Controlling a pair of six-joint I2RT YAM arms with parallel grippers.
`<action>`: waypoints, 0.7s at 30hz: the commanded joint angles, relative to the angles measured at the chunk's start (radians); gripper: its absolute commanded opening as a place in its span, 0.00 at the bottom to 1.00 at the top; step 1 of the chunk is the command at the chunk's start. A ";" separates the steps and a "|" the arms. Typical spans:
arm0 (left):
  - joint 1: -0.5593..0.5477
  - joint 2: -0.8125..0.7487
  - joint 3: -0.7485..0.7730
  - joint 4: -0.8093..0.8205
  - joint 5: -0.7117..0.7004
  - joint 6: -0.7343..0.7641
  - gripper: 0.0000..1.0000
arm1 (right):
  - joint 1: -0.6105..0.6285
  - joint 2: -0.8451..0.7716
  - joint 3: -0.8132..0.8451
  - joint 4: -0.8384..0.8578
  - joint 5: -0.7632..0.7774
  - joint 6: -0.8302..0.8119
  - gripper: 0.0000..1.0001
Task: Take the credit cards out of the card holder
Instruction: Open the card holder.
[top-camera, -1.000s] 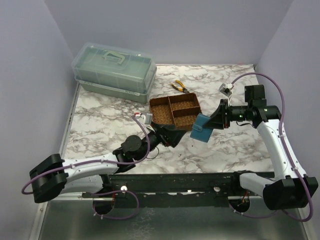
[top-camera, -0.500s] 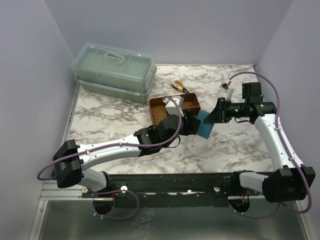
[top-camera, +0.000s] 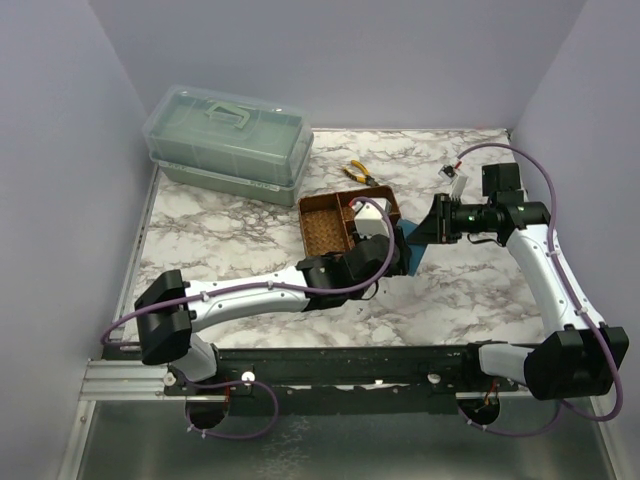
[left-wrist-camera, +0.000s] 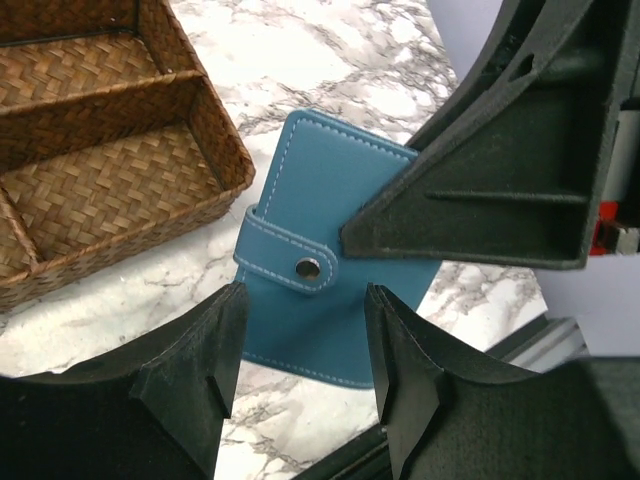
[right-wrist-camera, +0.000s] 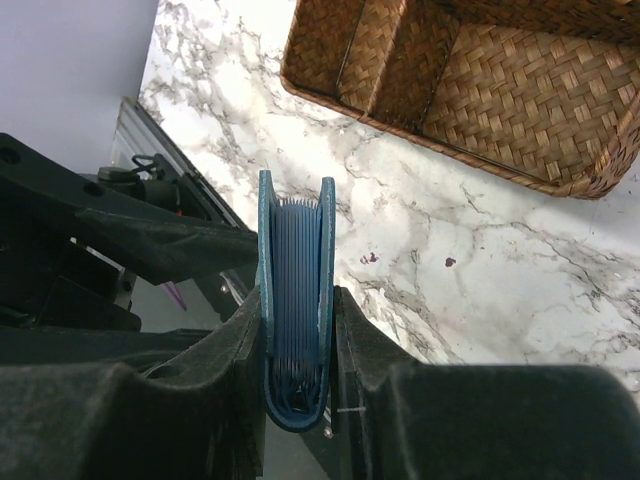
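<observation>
The card holder (left-wrist-camera: 330, 270) is a teal-blue wallet with its snap strap (left-wrist-camera: 308, 267) fastened. It hangs above the table with my right gripper (right-wrist-camera: 297, 340) shut on its two covers. In the right wrist view it stands edge-on (right-wrist-camera: 295, 260) and shows only blue inner sleeves. The credit cards are hidden. My left gripper (left-wrist-camera: 300, 360) is open just in front of the wallet's lower edge. Its fingers (left-wrist-camera: 200, 370) stand to either side below the strap, with nothing between them. In the top view the left gripper (top-camera: 392, 245) covers most of the wallet (top-camera: 410, 252).
A brown woven tray (top-camera: 325, 228) with three compartments lies right behind the left gripper and close to the wallet. Yellow-handled pliers (top-camera: 358, 174) lie farther back. A green lidded box (top-camera: 230, 140) stands at the back left. The left arm (top-camera: 260, 295) stretches across the table's front.
My left arm has swung forward and to the right, up to the wallet, and its jaws have narrowed. The right gripper has pulled the wallet slightly back.
</observation>
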 joint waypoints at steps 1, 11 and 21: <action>-0.004 0.070 0.125 -0.156 -0.115 -0.009 0.56 | 0.001 -0.006 0.024 0.022 -0.011 0.015 0.00; 0.003 0.081 0.130 -0.212 -0.152 -0.027 0.31 | 0.000 -0.012 0.023 0.021 -0.035 0.009 0.00; 0.020 0.080 0.147 -0.213 -0.181 0.088 0.06 | 0.001 -0.031 0.011 0.021 -0.051 -0.003 0.00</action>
